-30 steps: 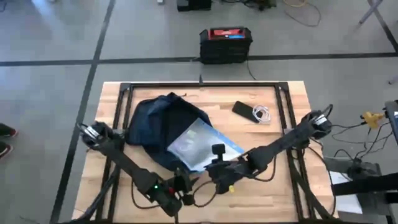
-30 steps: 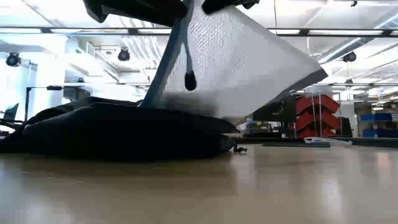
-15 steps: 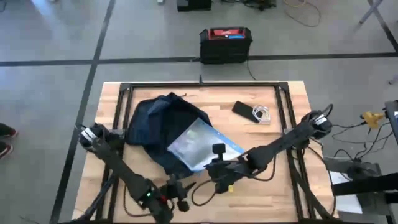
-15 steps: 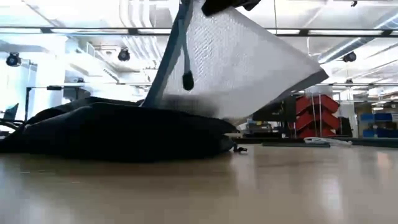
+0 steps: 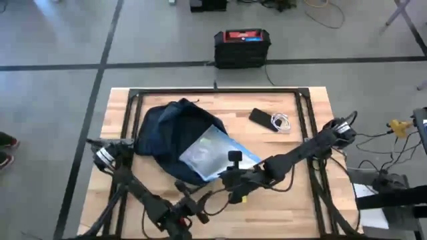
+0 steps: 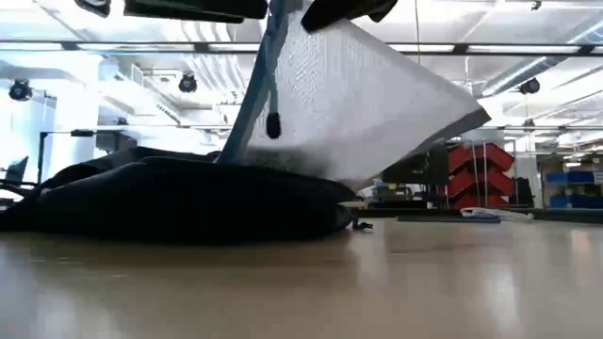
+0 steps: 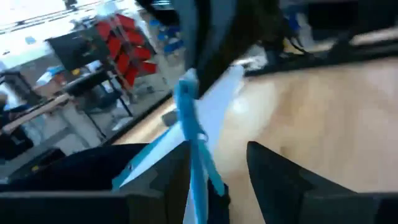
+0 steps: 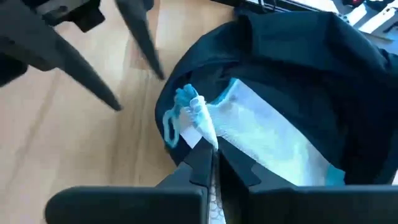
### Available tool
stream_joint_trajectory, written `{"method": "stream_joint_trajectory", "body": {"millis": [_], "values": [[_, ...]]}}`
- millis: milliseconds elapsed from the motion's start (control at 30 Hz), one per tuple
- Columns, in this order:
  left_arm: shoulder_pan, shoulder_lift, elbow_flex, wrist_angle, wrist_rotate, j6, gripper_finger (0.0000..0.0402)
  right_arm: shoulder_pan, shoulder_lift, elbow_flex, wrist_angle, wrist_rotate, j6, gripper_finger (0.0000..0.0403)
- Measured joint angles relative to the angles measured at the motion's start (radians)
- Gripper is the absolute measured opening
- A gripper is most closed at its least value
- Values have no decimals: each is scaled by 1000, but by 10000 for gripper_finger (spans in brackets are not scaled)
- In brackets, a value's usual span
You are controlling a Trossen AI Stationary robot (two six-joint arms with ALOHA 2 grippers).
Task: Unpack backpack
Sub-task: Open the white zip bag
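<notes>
— What worries you most from here?

— The pouch. My right claw is clamped on the near edge of the white mesh pouch, fingers pinched together on its blue-trimmed end, and the far part of the pouch still lies against the mouth of the backpack. If I pull sideways instead of up and away, I judge the pouch could drag the soft bag along the tabletop or catch on the opening. The pinch is also narrow and near one corner, so the pouch could swing or slip out.

— And your other arm?

— My left claw is at the near edge of the tabletop, just beside the right one, with its fingers apart and nothing between them. In its own wrist view the blue trim runs up between the two dark fingers without touching them. It sits close to the right arm, so a careless lift could knock the two together.

— Where is the backpack relative to you?

— It lies flat on the left-centre of the tabletop, beyond both claws and apart from them; only the pouch bridges the gap to my right claw. From table height it is a low dark mound with the pouch slanting up out of it.

— Anything else nearby?

— A dark phone with a white cable, well apart to the far right.
</notes>
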Motion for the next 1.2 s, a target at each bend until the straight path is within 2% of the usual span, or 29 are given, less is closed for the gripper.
{"method": "stream_joint_trajectory", "body": {"millis": [133,267,400,500,600,667,1067,1200], "values": [[40,0,0,27,-8,-10,142,0,0,0,0,0,6,0],[79,-1,0,42,97,-22,142,-2,0,0,0,0,6,0],[91,-1,0,42,123,-42,135,-2,0,0,0,0,6,0],[87,-4,0,36,126,-41,101,-2,0,0,0,0,6,0],[77,-9,0,16,128,-40,36,-2,0,0,0,-3,6,0],[73,-15,0,0,131,-42,11,-2,0,0,0,-4,6,0],[68,-62,6,-143,163,-52,1,20,-94,-2,-22,-36,5,0],[63,-60,-3,-264,234,-112,1,25,-111,3,-69,-28,55,1]]}}
